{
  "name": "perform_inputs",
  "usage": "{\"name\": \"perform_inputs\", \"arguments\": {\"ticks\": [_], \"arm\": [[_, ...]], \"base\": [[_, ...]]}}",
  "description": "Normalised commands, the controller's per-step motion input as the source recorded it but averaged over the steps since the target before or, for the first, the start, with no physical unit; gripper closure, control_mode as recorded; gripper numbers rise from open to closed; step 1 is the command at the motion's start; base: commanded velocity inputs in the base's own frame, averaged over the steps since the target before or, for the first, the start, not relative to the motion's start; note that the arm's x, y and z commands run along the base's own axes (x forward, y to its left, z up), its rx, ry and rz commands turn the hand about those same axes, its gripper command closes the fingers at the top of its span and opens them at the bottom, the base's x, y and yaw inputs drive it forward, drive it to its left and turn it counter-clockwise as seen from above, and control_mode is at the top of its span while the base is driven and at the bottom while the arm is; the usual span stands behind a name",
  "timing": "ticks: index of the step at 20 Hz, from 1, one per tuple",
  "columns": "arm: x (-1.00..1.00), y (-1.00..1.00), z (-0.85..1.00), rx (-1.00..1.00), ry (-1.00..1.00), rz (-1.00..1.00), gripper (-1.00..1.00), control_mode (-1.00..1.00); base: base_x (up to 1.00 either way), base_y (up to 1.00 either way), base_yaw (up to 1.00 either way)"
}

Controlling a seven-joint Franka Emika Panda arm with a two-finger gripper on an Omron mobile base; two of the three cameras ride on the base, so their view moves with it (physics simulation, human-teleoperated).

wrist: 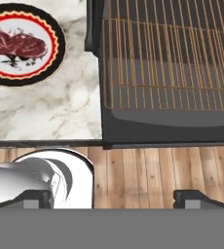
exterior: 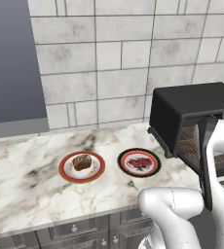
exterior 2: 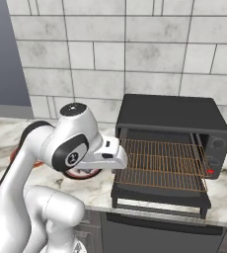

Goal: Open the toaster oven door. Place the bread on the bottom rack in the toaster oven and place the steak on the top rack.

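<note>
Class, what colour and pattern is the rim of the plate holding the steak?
The plate rim is black with a red scalloped inner band, clearest in the hand view.

Wall (exterior: 109, 63): pale grey stone tiles
Counter (exterior: 26, 185): white veined marble
Cabinets (exterior: 75, 231): grey, small knobs
Floor (wrist: 143, 170): wood planks

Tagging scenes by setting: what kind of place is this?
Most likely a home kitchen: a marble-patterned countertop against a pale tiled wall, a boxy matte-black toaster oven with its door down, and plated food beside it.
</note>
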Motion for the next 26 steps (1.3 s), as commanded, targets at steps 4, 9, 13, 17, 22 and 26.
{"name": "perform_inputs", "arguments": {"ticks": [4, 9, 13, 17, 22, 26], "arm": [[0.00, 0.28, 0.09, 0.00, 0.00, -0.02, -1.00, -1.00], [0.00, 0.25, 0.07, 0.00, 0.00, -0.01, -1.00, -1.00], [0.00, 0.30, 0.02, 0.00, 0.00, -0.02, -1.00, -1.00], [0.00, 0.23, 0.00, 0.00, 0.00, -0.02, -1.00, -1.00], [0.00, 0.27, 0.00, 0.00, 0.00, -0.03, -1.00, -1.00], [0.04, 0.25, 0.01, 0.00, 0.00, -0.02, -1.00, -1.00]], "base": [[0.00, 0.00, 0.00], [0.00, 0.00, 0.00], [0.00, 0.00, 0.00], [0.00, 0.00, 0.00], [0.00, 0.00, 0.00], [0.00, 0.00, 0.00]]}}
